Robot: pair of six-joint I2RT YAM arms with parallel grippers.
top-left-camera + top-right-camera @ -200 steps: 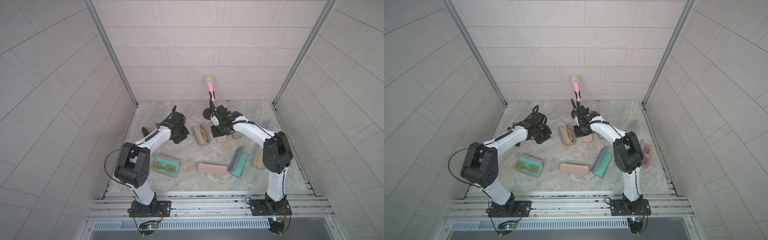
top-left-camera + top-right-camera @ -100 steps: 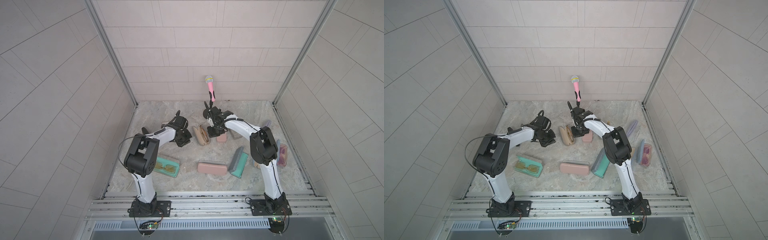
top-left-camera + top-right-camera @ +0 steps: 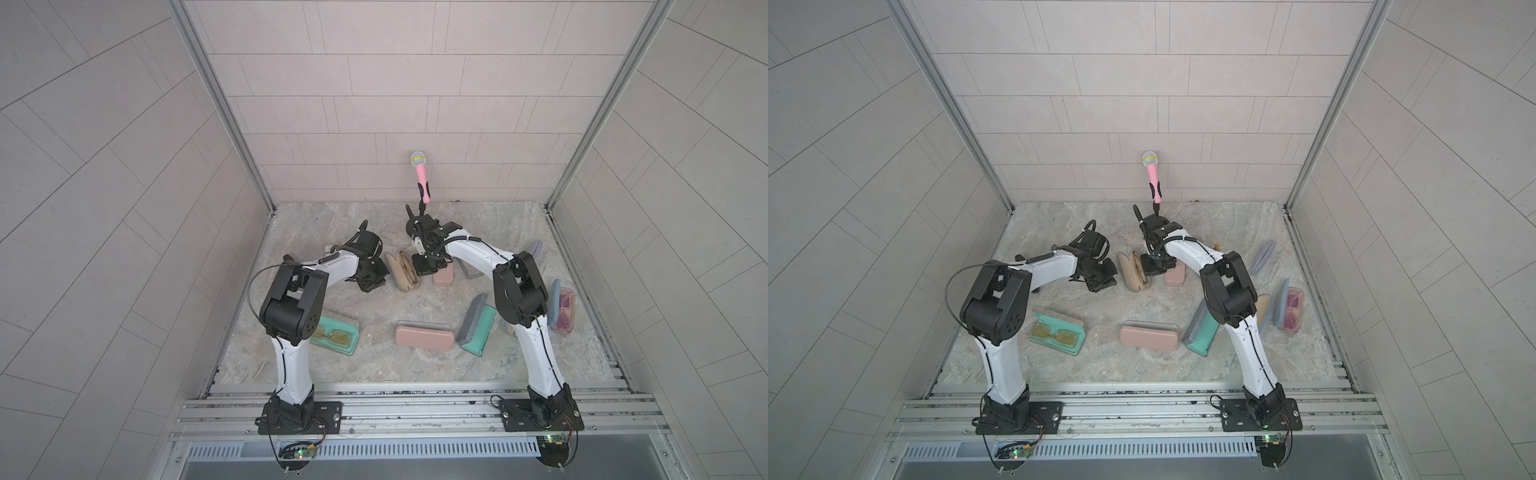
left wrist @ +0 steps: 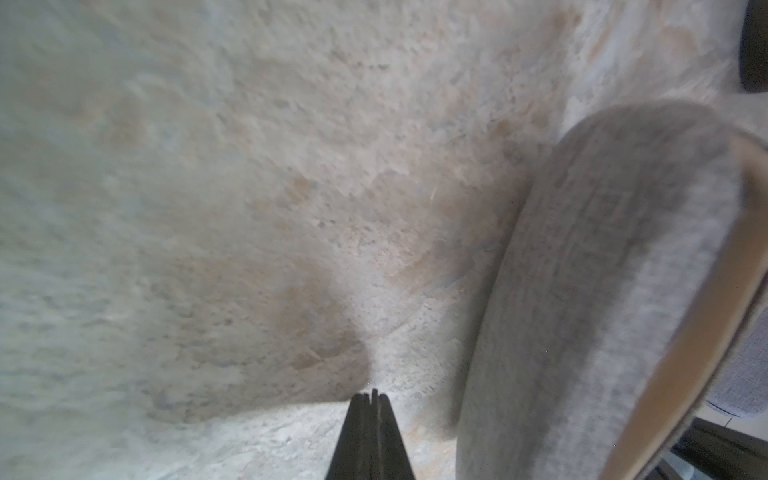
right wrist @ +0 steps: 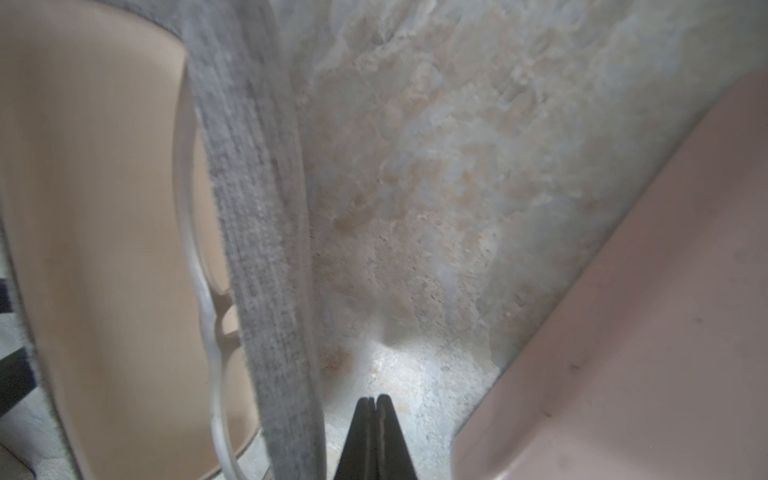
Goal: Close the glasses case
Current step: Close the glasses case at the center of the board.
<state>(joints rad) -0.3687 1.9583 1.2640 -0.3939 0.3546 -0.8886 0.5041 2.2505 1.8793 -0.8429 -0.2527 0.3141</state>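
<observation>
Glasses case (image 3: 402, 271): grey felt outside, beige lining; it sits on the stone table (image 3: 490, 232) toward the back middle, between the two grippers.
Contents: a pair of clear-framed glasses (image 5: 198, 266) lies against the lining.
Lid: ajar, with the two shells spread like a V and the mouth facing up.
Long axis: runs front to back, with the far end leaning a little to the left.
Left gripper (image 3: 372, 281): low, just beside the case's left shell, jaws pressed together on nothing.
Right gripper (image 3: 425, 267): low, by the right shell, jaws together and empty. I cannot tell whether either gripper touches the case.
Small pink case (image 3: 443, 276): shut, just to the right of the right gripper.
Long pink case (image 3: 424, 336): shut, nearer the front.
Teal case (image 3: 352, 332): open, with yellow glasses (image 3: 332, 333) inside.
Teal-and-grey case (image 3: 478, 326): partly open; I cannot see its contents.
Blue-grey case (image 3: 554, 300): open on the right, holding pink glasses (image 3: 566, 311).
</observation>
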